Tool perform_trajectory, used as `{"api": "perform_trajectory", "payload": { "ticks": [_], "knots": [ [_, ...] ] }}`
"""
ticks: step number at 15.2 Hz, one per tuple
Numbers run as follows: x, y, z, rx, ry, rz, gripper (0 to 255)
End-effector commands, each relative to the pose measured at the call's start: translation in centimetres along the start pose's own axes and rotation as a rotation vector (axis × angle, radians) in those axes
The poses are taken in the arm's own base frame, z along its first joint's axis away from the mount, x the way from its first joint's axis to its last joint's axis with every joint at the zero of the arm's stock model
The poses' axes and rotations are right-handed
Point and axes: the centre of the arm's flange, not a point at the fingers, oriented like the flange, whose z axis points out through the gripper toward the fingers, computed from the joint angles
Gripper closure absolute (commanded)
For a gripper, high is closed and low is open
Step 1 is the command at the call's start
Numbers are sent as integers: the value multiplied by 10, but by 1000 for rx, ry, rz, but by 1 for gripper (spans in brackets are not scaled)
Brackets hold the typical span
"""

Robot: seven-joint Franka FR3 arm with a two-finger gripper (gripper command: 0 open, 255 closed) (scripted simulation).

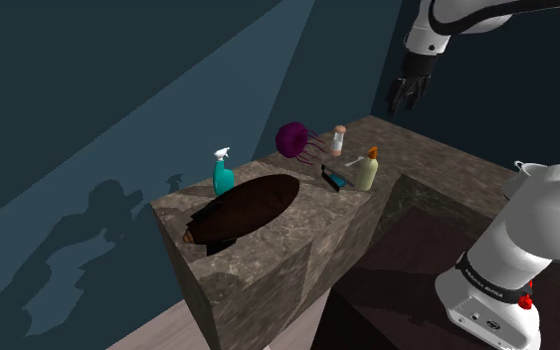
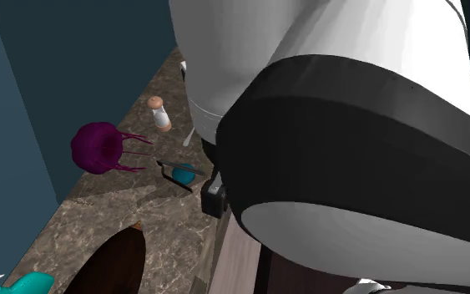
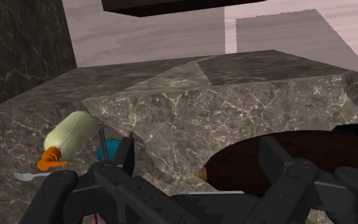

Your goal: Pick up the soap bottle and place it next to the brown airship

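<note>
The soap bottle (image 1: pixel 366 173) is pale green with an orange cap (image 1: pixel 373 152). It stands upright close to the edge of the mottled stone surface (image 1: pixel 422 151), at the shoulder view's right, where the top drops into a darker recess. I can read no label on it. Just beside it, toward the middle of the surface, lies a small teal and dark brush-like thing (image 1: pixel 335 179). Further back stand a little white shaker with a brown top (image 1: pixel 338 139) and a purple jellyfish shape (image 1: pixel 292 139). The brown airship (image 1: pixel 248 207) lies well apart from the bottle, along the surface's far-left end in the shoulder view. A teal spray bottle (image 1: pixel 223 172) is at its back edge.

My fingers (image 1: pixel 404 94) hang high above the surface, clear of everything. In the wrist view my fingers (image 3: pixel 199 158) are spread, with nothing between them. The soap bottle (image 3: pixel 71 132) is off to one side of them and the airship's nose (image 3: pixel 234 167) is near the other. That view also catches a white fork (image 3: pixel 23 175) lying by the bottle's cap (image 3: pixel 51 159).

The second exterior view looks past my white and black arm shell (image 2: pixel 350 125) at the jellyfish shape (image 2: pixel 98 148), the shaker (image 2: pixel 159 113) and the teal thing (image 2: pixel 183 174).

The dark band on my base (image 1: pixel 491 281) carries white lettering too small for me to read.
</note>
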Motion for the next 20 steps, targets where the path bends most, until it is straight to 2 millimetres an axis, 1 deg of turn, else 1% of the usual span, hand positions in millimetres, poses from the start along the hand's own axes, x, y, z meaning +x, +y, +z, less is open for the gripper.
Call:
{"api": "perform_trajectory", "payload": {
  "ticks": [1,20],
  "knots": [
    [11,15,17,-5,1,-2,0],
    [123,161,183,-43,-13,-15,0]
  ]
}}
